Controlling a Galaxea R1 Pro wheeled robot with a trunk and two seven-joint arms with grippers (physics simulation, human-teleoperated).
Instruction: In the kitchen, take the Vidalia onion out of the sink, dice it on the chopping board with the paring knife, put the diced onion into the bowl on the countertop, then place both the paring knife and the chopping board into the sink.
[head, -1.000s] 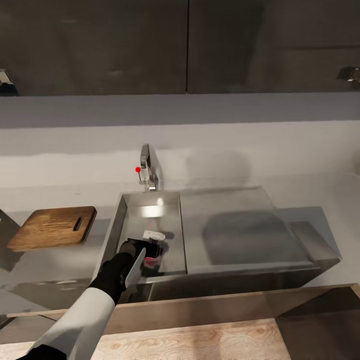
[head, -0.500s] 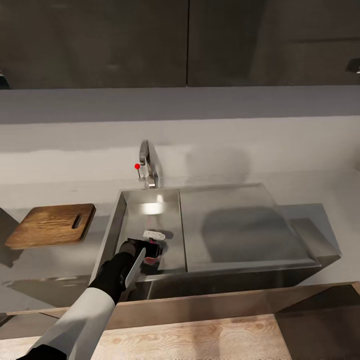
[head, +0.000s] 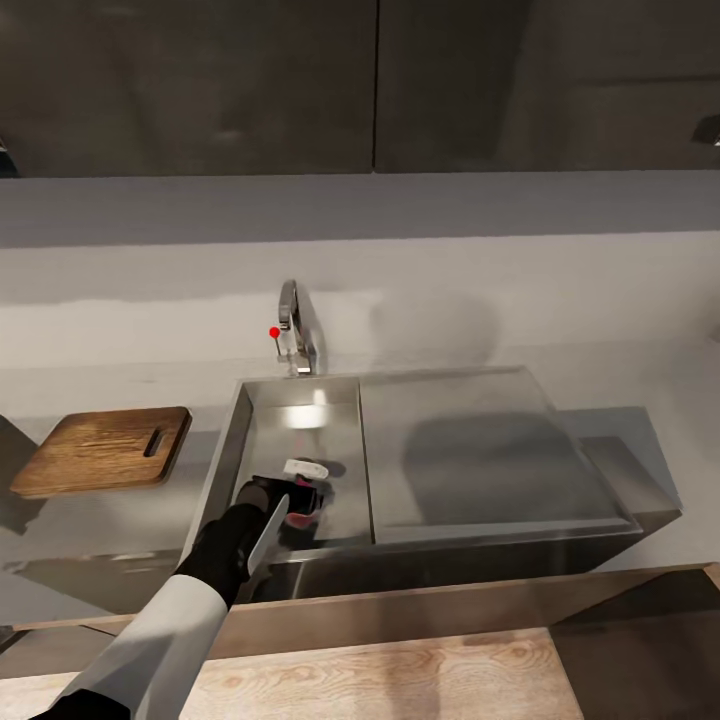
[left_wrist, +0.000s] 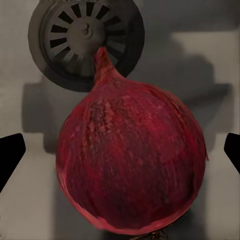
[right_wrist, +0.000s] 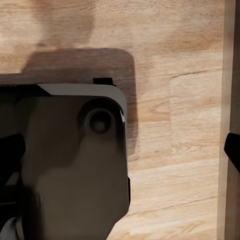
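I see my left gripper down in the sink, which is a smooth shiny grey metal box with a flat shelf on its right. The onion lies on the sink floor at the near end, right under the gripper. In the left wrist view the onion is dark red and round, with dry, speckled skin and a thin pointed tip. That tip points at the round drain, a dark ring with slots like wheel spokes. The black fingers stand wide apart, one on each side of the onion, and do not touch it. The board, brown wood with stripes and a slot handle, lies on the grey counter left of the sink. My right gripper hangs over pale wood floor, fingers wide.
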